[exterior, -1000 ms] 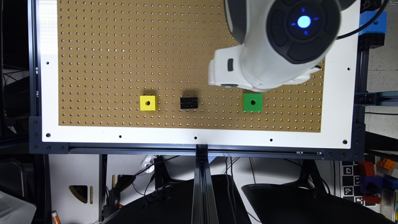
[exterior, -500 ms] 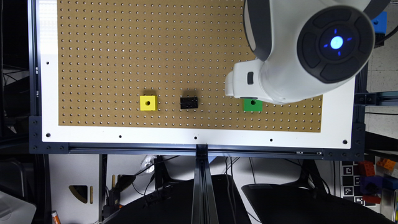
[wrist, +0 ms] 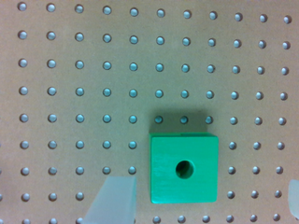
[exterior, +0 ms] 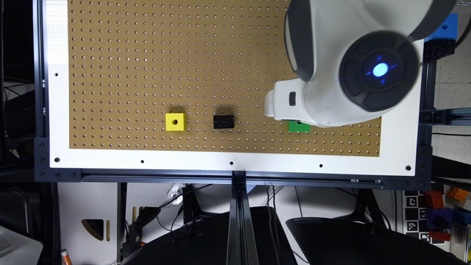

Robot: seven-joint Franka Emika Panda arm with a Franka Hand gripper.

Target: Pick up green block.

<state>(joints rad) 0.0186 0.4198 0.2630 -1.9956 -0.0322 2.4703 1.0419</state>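
Brown pegboard [exterior: 147,73], framed in white on a dark metal stand, is carrying everything in play, and the big white arm [exterior: 331,55] is hanging over the part of it toward the exterior view's right. Under the arm's white end piece, the green block [exterior: 298,127] is lying on the board near the front edge, with just a strip of it peeking out. Along the same row toward the exterior view's left, a small black block [exterior: 223,121] and then a yellow cube [exterior: 175,122] are sitting well apart from it.

From the wrist view, the green block [wrist: 184,168] is resting flat and square to the rows of holes, its round dark hole facing up. The gripper [wrist: 205,200] is standing open: one pale finger [wrist: 113,198] is showing just beside one face of the block, not touching it, and a sliver of the other finger [wrist: 294,196] is sitting well off the opposite face. So the block is lying between the fingers but closer to the first one. My judgement is that the claw needs a small sideways shift to centre before descending and closing.
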